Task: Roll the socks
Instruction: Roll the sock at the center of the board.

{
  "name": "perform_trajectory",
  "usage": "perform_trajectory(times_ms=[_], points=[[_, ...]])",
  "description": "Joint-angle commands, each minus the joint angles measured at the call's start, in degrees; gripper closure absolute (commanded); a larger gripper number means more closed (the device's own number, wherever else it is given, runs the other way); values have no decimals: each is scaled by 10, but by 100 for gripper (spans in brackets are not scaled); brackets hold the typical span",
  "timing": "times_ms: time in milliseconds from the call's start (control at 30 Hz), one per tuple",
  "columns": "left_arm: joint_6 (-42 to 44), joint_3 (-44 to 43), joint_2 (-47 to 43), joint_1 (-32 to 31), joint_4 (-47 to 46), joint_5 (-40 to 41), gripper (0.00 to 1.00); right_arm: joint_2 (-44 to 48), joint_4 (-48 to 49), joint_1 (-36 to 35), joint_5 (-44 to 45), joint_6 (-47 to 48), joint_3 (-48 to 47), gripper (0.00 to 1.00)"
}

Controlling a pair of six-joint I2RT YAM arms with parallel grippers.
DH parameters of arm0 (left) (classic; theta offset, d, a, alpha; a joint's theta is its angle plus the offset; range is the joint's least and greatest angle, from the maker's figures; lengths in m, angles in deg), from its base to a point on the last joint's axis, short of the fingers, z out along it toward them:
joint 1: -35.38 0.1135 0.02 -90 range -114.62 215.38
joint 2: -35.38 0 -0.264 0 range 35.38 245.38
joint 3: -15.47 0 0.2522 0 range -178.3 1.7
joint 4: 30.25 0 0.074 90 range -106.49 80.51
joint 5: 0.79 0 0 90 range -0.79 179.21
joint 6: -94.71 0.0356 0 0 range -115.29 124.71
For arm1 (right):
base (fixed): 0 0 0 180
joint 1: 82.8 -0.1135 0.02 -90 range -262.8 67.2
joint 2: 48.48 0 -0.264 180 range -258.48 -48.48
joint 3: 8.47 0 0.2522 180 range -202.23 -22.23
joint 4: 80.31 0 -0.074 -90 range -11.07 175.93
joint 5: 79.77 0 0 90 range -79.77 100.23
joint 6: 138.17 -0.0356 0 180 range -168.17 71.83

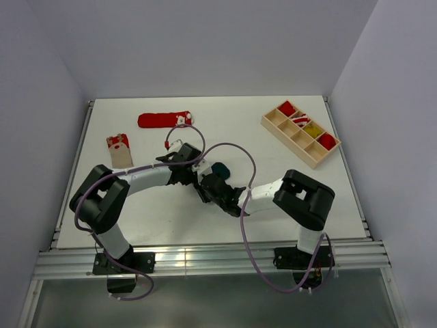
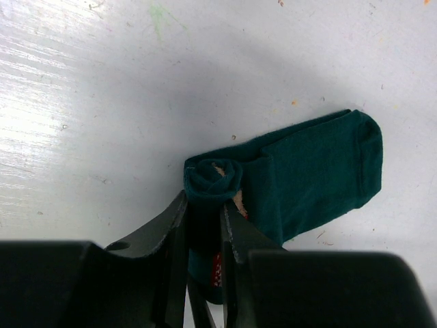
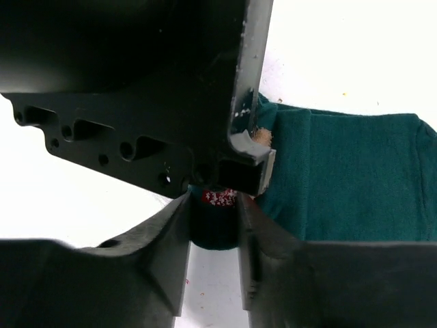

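A dark teal sock point(image 1: 220, 168) lies mid-table, one end wound into a tight roll point(image 2: 212, 179) and the flat rest point(image 2: 314, 171) spread to the right. My left gripper point(image 2: 203, 205) is shut on the roll from one end. In the top view it point(image 1: 202, 179) sits just left of the sock. My right gripper point(image 3: 213, 208) is closing on the roll's other end point(image 3: 213, 229), where a red-and-white patch shows. In the top view it point(image 1: 218, 190) meets the left gripper. The left gripper's body point(image 3: 136, 89) fills the upper right wrist view, and the flat sock point(image 3: 341, 178) lies to the right.
A red sock point(image 1: 164, 120) lies flat at the back left. A beige and red sock point(image 1: 119, 149) lies at the far left. A wooden compartment tray point(image 1: 287, 143) with rolled red and yellow socks stands at the back right. Purple cables loop over both arms.
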Motion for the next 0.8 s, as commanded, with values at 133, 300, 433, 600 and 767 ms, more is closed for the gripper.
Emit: perform_trajectory(times_ms=[133, 300, 433, 600, 767], points=[[0, 16, -11, -11, -6, -24, 85, -17, -20, -4, 1, -12, -21, 100], [-4, 45, -54, -10, -23, 1, 56, -14, -43, 39, -96, -71, -16, 100], [-7, 65, -85, -5, -41, 7, 37, -13, -43, 85, -220, -106, -8, 100], [-14, 103, -122, 2, -88, 7, 26, -38, -45, 135, -361, -148, -17, 100], [-27, 146, -157, 9, -127, 3, 26, -62, -12, 192, -489, -200, -13, 100]])
